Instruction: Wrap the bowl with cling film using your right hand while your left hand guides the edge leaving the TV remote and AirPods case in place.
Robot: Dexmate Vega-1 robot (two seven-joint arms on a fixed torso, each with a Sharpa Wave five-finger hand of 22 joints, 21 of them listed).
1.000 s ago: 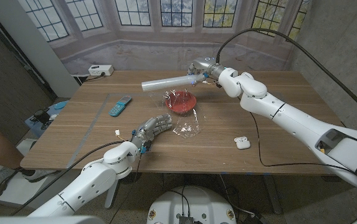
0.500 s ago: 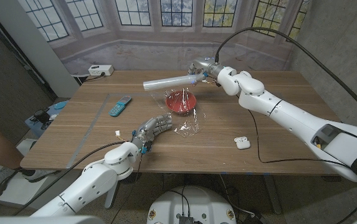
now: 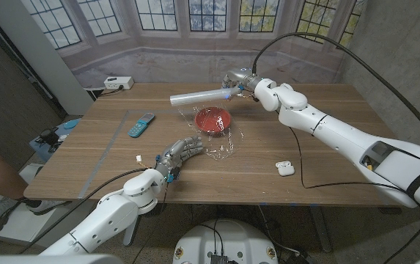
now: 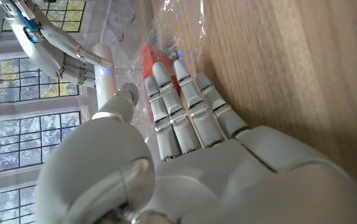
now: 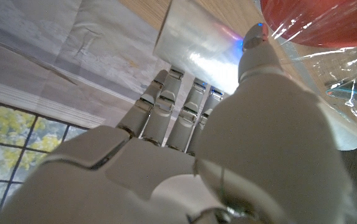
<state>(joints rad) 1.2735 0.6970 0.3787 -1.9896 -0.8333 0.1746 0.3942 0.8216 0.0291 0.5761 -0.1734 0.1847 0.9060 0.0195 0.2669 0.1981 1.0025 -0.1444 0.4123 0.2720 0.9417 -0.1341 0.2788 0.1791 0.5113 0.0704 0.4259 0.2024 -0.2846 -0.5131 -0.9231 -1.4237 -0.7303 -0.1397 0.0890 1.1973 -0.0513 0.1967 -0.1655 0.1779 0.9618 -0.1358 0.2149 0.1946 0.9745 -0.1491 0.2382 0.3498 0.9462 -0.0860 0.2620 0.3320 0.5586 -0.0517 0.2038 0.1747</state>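
The right hand (image 3: 237, 82) hides the right end of the cling film roll (image 3: 199, 95), so how its fingers sit on it cannot be told. In the right wrist view the red bowl (image 5: 318, 22) is cut off by the picture's edge. The film sheet's (image 3: 223, 150) near edge is too faint to trace; whether the left hand (image 3: 180, 155) touches it is unclear. The AirPods case (image 3: 285, 168) is too small for detail.

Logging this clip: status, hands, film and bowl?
Right hand grips cling film roll above red bowl. Film sheet drapes from bowl to table. Left hand open beside film edge. Remote, AirPods case clear.
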